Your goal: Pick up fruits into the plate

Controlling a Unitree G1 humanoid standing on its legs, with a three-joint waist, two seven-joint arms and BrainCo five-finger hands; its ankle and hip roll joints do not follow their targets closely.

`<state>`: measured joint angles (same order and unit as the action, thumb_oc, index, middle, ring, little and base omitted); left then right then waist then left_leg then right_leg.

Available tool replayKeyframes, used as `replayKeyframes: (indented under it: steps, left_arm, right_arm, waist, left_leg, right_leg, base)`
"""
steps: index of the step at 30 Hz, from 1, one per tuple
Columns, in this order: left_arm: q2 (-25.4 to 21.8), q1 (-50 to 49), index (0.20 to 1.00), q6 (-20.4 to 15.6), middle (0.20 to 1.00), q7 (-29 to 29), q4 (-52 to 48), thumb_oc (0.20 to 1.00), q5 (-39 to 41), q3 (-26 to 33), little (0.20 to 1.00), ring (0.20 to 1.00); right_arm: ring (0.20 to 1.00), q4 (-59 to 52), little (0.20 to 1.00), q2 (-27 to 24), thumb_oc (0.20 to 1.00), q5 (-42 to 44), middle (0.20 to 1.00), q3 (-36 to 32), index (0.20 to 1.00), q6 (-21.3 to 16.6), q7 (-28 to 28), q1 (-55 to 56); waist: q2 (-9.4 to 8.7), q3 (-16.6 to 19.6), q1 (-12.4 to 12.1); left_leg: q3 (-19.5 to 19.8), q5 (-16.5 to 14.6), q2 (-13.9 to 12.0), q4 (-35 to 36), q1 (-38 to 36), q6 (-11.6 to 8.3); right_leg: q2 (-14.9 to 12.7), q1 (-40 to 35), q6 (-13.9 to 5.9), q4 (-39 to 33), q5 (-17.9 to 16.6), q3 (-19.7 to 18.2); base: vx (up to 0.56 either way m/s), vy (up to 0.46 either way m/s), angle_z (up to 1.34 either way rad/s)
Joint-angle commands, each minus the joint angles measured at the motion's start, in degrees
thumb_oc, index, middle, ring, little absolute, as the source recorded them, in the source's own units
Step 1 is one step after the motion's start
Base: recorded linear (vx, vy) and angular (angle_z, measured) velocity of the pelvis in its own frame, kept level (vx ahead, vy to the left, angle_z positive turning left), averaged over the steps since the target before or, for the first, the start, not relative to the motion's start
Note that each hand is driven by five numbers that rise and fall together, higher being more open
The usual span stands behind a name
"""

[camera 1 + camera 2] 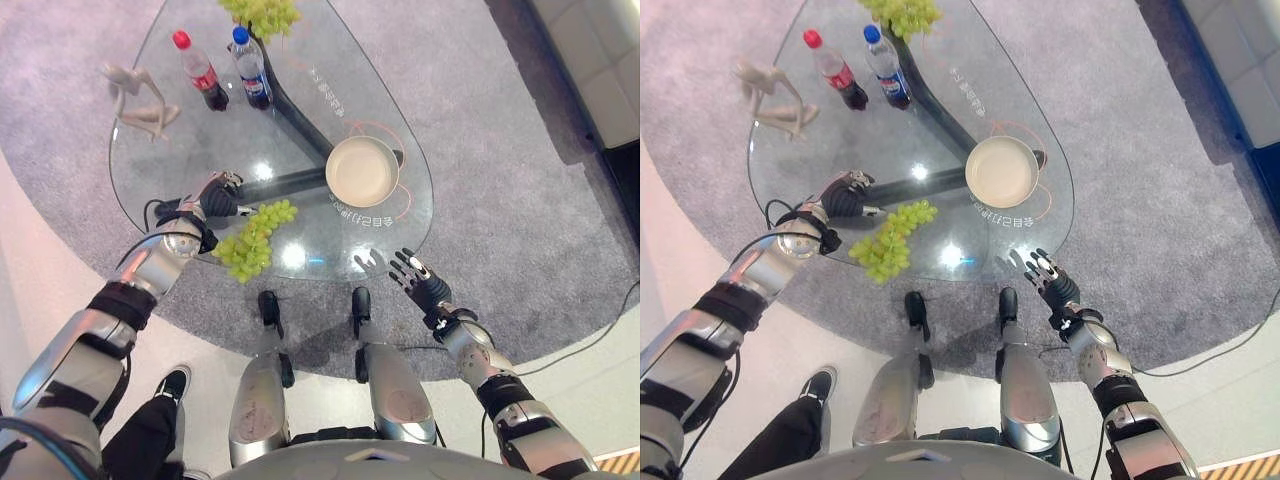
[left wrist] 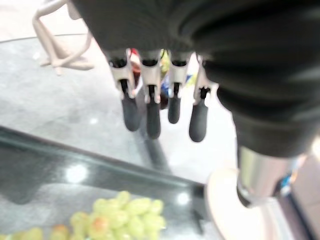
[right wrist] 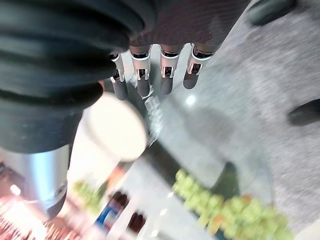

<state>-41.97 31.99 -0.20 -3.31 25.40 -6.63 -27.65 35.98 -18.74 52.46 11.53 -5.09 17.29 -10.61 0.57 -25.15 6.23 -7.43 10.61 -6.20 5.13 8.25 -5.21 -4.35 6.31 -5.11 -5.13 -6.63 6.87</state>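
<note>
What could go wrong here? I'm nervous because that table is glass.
The grape bunch lies at the near edge of the glass table; a sideways nudge from the left hand beside it could roll it off. Loose grapes may drop on the way to the plate. The right hand waits open, off the table.

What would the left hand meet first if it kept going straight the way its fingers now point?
Probably the cream round plate. The left hand hovers above the glass table, fingers half curled, aimed across it toward the plate, with the near bunch of green grapes beside it. Height above the glass is unclear.
</note>
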Motion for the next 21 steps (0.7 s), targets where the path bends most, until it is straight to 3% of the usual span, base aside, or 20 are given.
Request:
replayKeyframes:
  steps: [1, 4, 5, 6, 7, 12, 21]
  left_arm:
    - [-0.8, -1.6, 0.2, -0.7, 0.2, 1.7, 1.5, 0.2, -0.7, 2.9, 0.2, 0.2]
    - [-0.6, -3.9, 0.2, 0.0, 0.2, 2.6, 1.5, 0.2, -2.1, 3.7, 0.2, 0.2]
    - [-0.5, -4.6, 0.391, 0.5, 0.391, 2.3, 1.6, 0.391, -2.9, 3.9, 0.391, 0.391]
    - [-0.2, -5.6, 0.922, 1.6, 0.922, 1.8, 1.9, 0.922, -4.0, 4.3, 0.922, 0.922]
    - [0.0, -5.9, 1.0, 2.0, 1.0, 1.5, 2.3, 1.0, -4.6, 4.3, 1.0, 1.0]
    - [1.1, -4.5, 1.0, 4.3, 1.0, -0.9, 7.4, 1.0, -7.4, 3.7, 1.0, 1.0]
    - [3.9, 8.8, 1.0, 9.0, 1.0, -10.9, 23.2, 1.0, -11.6, -4.0, 1.0, 1.0]
  right_arm:
    - [1.0, -2.9, 1.0, 0.3, 1.0, -1.5, 1.0, -1.0, 1.0, -2.4, 0.0, 3.8]
    - [1.0, -3.2, 1.0, 0.8, 1.0, -2.3, 1.0, -1.3, 1.0, -1.6, 0.0, 5.0]
    - [1.0, -3.2, 1.0, 0.9, 1.0, -2.8, 1.0, -1.4, 1.0, -1.5, -0.1, 5.3]
    - [1.0, -3.3, 1.0, 1.0, 1.0, -3.7, 1.0, -1.4, 1.0, -1.0, -0.4, 5.8]
    - [1.0, -3.5, 1.0, 1.1, 1.0, -4.0, 1.0, -1.3, 1.0, -0.7, -0.6, 6.0]
    - [1.0, -2.7, 1.0, 1.0, 1.0, -3.3, 1.0, -0.3, 1.0, 0.7, -0.7, 5.3]
    - [1.0, -0.4, 1.0, 0.4, 1.0, 0.8, 1.0, 4.4, 1.0, 0.2, -1.2, -0.1]
  waist:
    - [-1.02, 7.1, -0.8]
    - [-1.09, 8.6, -1.1]
    - [-1.09, 8.9, -1.1]
    - [-1.13, 9.2, -1.1]
    - [-1.16, 9.2, -1.1]
    - [-1.78, 7.6, -0.6]
    - [-4.58, -0.1, 1.5]
  left_leg:
    - [-2.5, -6.4, 2.4, -0.7, -2.6, 0.78]
    - [-2.5, -6.7, 2.3, -0.8, -4.1, 1.0]
    - [-2.6, -6.8, 2.3, -0.8, -4.5, 1.05]
    - [-2.7, -6.9, 2.2, -0.8, -5.0, 1.12]
    - [-2.7, -6.9, 2.2, -0.9, -5.1, 1.17]
    - [-3.0, -6.8, 1.7, -1.3, -4.2, 1.35]
    - [-3.9, -5.8, 0.8, -1.4, 0.8, 1.42]
  right_leg:
    - [-0.3, 2.1, -1.51, 5.6, 2.3, -0.3]
    - [-0.2, 0.5, -1.51, 5.4, 2.5, -0.3]
    - [-0.1, 0.1, -1.51, 5.4, 2.6, -0.3]
    - [-0.1, -0.4, -1.56, 5.3, 2.6, -0.4]
    - [-0.1, -0.4, -1.54, 5.4, 2.7, -0.5]
    - [0.4, 0.6, -1.25, 5.8, 2.8, -1.2]
    - [2.0, 6.5, -0.81, 6.3, 1.5, -3.0]
  base:
    - [0.17, -0.056, -0.05]
    - [0.17, -0.036, -0.03]
    - [0.17, -0.022, -0.02]
    - [0.12, -0.019, -0.05]
    - [0.1, -0.026, -0.06]
    - [-0.02, -0.033, -0.05]
    - [-0.14, -0.074, -0.12]
